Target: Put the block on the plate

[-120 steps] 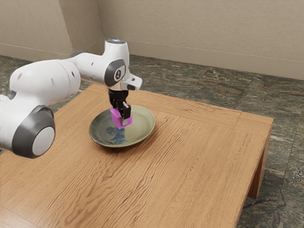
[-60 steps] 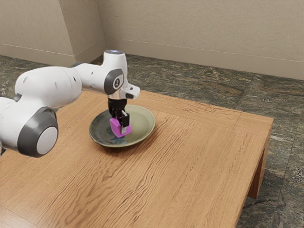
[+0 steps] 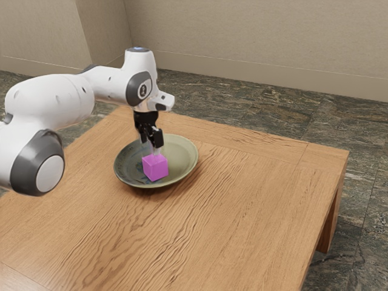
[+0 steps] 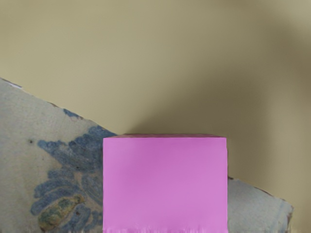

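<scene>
The black gripper is above the block in the exterior view, its fingers standing apart with nothing between them. Below the fingertips, the magenta block rests upright on the plate, inside its rim. From the wrist view, the block appears under the hand, with the plate's plain olive surface and its blue floral pattern around it.
The wooden table extends around the plate, with its far right corner toward the exterior view's right. A beige wall stands beyond the stone floor.
First my hand came down with the block to the plate. Since then the fingers have opened and let the block go, and the hand has risen off it.
</scene>
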